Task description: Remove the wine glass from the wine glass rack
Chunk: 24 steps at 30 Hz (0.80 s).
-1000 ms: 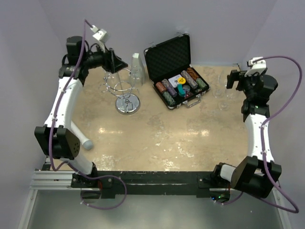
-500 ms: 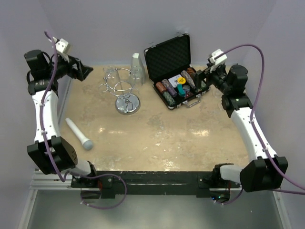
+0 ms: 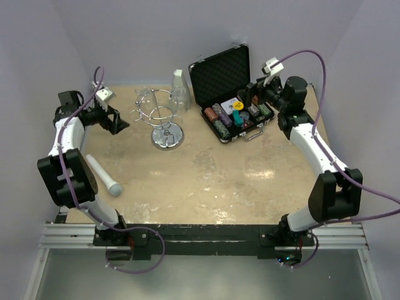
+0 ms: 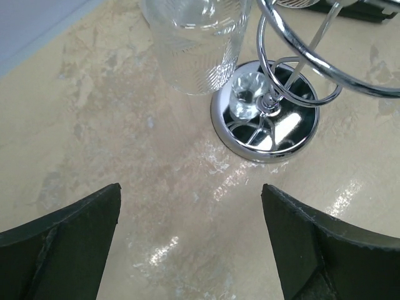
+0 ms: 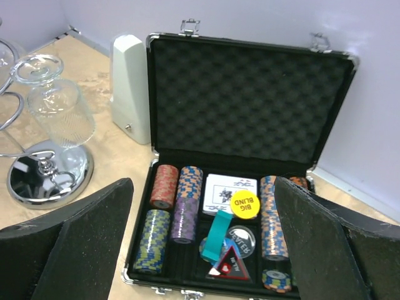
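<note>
The wine glass rack (image 3: 164, 119) is a chrome wire stand with a round mirrored base (image 4: 265, 119), at the table's back left. A clear ribbed wine glass (image 5: 59, 109) hangs upside down from one of its loops on the side toward the case. It also shows in the top view (image 3: 179, 99). My left gripper (image 3: 116, 120) is open and empty, low over the table left of the rack (image 4: 190, 187). My right gripper (image 3: 253, 94) is open and empty above the open case (image 5: 204, 181).
An open black case (image 3: 232, 87) of poker chips (image 5: 187, 200) stands right of the rack. A white upright box (image 5: 130, 87) stands behind the glass. A white microphone (image 3: 103, 176) lies at the left front.
My left gripper left the rack, swung out to the far left, then came back low beside the rack. My right arm swung from the far right to over the case.
</note>
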{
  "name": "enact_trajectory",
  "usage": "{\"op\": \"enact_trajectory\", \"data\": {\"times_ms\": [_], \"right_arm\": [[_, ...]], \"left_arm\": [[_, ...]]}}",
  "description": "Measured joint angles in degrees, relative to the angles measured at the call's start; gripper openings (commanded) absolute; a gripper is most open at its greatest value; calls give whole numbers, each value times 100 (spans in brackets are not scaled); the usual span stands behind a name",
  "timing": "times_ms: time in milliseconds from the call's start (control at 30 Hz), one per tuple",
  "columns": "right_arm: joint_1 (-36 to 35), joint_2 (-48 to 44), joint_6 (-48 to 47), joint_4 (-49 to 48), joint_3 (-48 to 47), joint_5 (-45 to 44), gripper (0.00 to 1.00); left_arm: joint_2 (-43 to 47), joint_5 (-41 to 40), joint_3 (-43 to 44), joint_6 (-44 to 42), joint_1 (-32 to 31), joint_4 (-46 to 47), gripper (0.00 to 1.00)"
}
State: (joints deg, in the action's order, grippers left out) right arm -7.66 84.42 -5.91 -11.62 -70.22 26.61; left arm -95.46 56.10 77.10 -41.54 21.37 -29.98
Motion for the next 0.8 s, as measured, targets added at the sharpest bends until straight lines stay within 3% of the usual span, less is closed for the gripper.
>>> {"op": "enact_trajectory", "data": {"times_ms": [200,633,800], "right_arm": [[-107,439,234,-37,-269,4,98],[-348,693,184,-81,-573,-129,99],[-450,778,87,-22,-573,-210,99]], "left_arm": [[-170,15,-313,184,-94,623,98],[-389,-31,-953,1615,-706,3661,100],[-496,50,-946,1919,-870,4203,99]]}}
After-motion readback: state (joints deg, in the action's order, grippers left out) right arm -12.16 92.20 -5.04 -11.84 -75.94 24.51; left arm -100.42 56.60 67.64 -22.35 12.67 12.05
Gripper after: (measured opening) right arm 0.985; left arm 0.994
